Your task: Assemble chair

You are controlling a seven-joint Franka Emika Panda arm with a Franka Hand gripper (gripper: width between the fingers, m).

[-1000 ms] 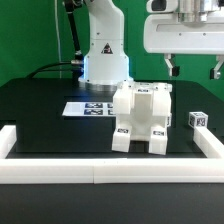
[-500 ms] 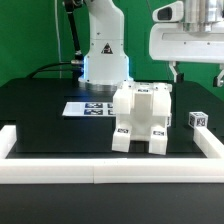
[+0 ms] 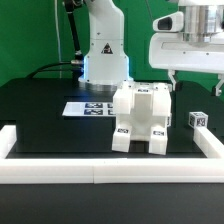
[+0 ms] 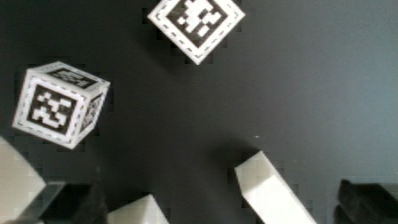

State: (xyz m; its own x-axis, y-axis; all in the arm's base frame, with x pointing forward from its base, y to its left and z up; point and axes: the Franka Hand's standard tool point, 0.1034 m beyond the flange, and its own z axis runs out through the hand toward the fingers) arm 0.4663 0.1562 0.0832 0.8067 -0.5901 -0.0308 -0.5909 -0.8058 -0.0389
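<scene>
The chair (image 3: 140, 118) stands as one blocky white assembly with square tags in the middle of the black table. A small white tagged cube (image 3: 198, 119) sits apart from it, toward the exterior view's right. My gripper (image 3: 196, 82) hangs open above that cube with nothing between its fingers. In the wrist view the cube (image 4: 61, 104) lies on the black surface. A second diamond-shaped tag (image 4: 196, 25) shows farther off. Dark fingers (image 4: 54, 203) frame the view's edge, and the gripper (image 4: 210, 205) holds nothing. White part edges (image 4: 267, 180) show between them.
The marker board (image 3: 88, 108) lies flat behind the chair near the robot base (image 3: 104, 55). A long white border rail (image 3: 110, 170) runs along the table's front and up both sides.
The gripper has come down toward the table above the small cube, still open. The chair and the cube have not moved.
</scene>
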